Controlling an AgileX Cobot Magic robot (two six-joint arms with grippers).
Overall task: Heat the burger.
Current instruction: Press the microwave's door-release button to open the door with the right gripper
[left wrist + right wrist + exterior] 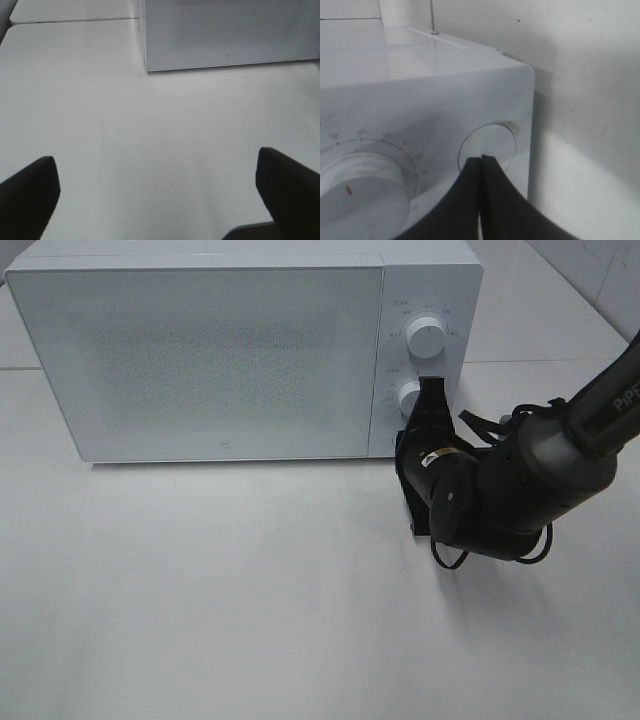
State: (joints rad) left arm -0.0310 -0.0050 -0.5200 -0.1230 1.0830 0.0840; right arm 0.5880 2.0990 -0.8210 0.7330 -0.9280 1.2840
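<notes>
On a white table [250, 620] stands the microwave [220, 350], its door closed. The right gripper [481, 162] is pinched together and empty, its tips at the round button [492, 137] straight ahead of it. The left gripper [157, 185] hangs spread wide, well apart from the panel. The burger is not visible in any view.

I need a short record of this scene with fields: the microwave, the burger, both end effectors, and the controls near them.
microwave: on the table, door closed
burger: not visible in any view
right end effector: shut, holding nothing, tips at the round button on the control panel
dial: beside that button, with a red mark, not touched
left end effector: open, empty, over bare table in front of the microwave
</notes>
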